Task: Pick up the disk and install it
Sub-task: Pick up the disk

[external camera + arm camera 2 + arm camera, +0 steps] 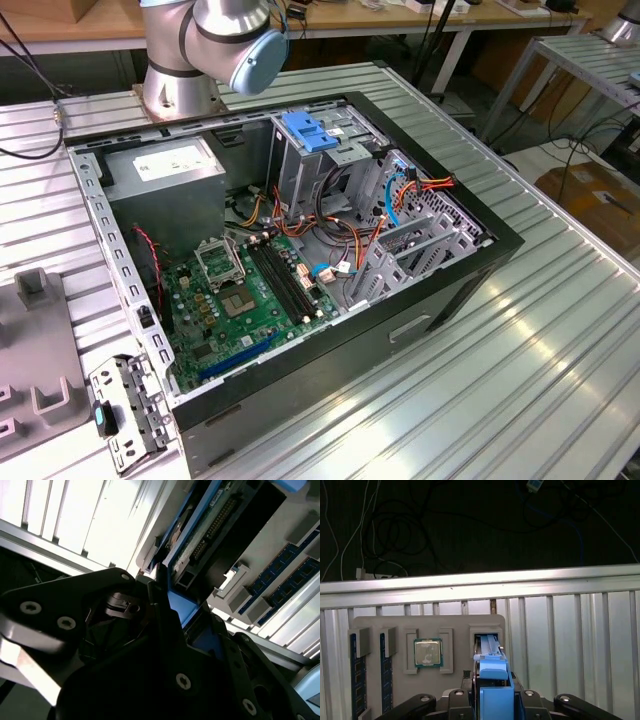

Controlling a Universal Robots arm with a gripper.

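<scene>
Holding nearest, the gripper [495,696] is seen with its jaws closed on the blue rail of the disk [490,655], which stands on edge in a slot of the grey tray [455,625]. The slot walls are set close on both sides. Open ribbed bench [570,640] is left beyond, up to its far edge.

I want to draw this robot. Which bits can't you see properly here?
The disk: in the first wrist view the gripper covers most of it, label hidden.
The arm: cut off by the exterior view's top edge.
The grey tray: cut off at the exterior view's left edge.
</scene>
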